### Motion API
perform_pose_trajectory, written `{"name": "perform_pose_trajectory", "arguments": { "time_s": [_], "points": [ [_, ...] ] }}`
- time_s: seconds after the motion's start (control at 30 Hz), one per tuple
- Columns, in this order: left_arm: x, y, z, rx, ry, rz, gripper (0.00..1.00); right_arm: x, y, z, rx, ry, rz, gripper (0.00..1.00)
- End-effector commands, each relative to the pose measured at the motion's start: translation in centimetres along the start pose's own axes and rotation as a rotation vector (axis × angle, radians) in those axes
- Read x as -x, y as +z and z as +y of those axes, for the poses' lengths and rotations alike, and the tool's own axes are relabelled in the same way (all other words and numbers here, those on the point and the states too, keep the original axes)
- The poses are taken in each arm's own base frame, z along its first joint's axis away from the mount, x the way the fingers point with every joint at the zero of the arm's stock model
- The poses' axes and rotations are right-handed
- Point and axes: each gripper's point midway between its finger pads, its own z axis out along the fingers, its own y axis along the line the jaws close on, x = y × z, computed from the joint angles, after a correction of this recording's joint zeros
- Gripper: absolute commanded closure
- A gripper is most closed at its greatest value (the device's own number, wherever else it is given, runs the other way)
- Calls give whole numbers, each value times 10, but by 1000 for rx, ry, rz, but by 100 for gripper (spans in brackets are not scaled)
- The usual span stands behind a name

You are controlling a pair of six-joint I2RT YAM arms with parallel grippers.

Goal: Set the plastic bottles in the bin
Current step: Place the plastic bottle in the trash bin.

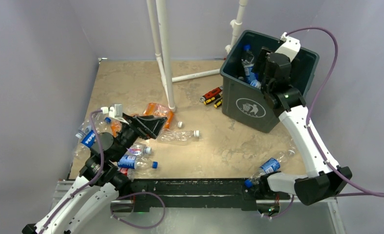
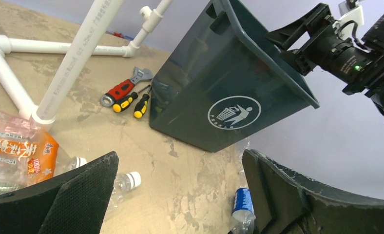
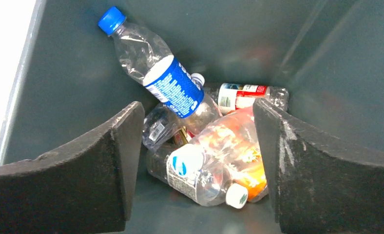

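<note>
The dark green bin (image 1: pixel 251 107) stands at the back right, its trash symbol facing the table; it also shows in the left wrist view (image 2: pixel 214 73). My right gripper (image 1: pixel 265 68) hangs over the bin, open and empty (image 3: pixel 197 146). Below it, several bottles lie on the bin floor, among them a blue-capped one (image 3: pixel 156 68) and a white-capped one (image 3: pixel 204 175). My left gripper (image 1: pixel 148 126) is open and empty (image 2: pixel 180 185) above the table's left side. Near it lie an orange-label bottle (image 1: pixel 157 109), a clear white-capped bottle (image 1: pixel 178 136), a Pepsi bottle (image 1: pixel 87 137) and a blue-label bottle (image 1: pixel 134 161).
Another blue-label bottle (image 1: pixel 270 165) lies by the right arm's base. Red, yellow and black tools (image 1: pixel 212 96) lie left of the bin. A white pipe frame (image 1: pixel 164 53) stands at the back middle, its foot next to the orange-label bottle.
</note>
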Motion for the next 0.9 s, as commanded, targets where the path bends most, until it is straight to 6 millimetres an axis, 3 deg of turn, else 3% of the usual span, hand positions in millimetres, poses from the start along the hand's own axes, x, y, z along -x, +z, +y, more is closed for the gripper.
{"name": "perform_pose_trajectory", "arguments": {
  "time_s": [0.0,0.07,0.13,0.23,0.33,0.43,0.57,0.77,0.87],
  "points": [
    [8,-4,1,25,-11,-22,1,30,-22,0,62,83,-53,10],
    [13,-5,2,37,-23,-47,1,53,-34,1,103,123,-106,2],
    [19,-8,3,46,-31,-78,1,74,-57,16,255,164,-144,1],
    [23,-11,9,75,-48,-109,1,108,-110,41,557,202,-270,1],
    [24,-13,18,127,-60,-118,1,117,-166,72,890,162,-311,1],
    [26,-17,32,216,-68,-124,1,106,-211,98,1178,115,-256,1],
    [29,-23,49,331,-68,-129,1,79,-252,112,1412,107,-178,1],
    [35,-41,72,477,-37,-148,1,30,-284,141,1459,125,-64,1],
    [37,-54,91,598,-16,-155,1,-8,-294,165,1400,93,10,1]
  ]
}}
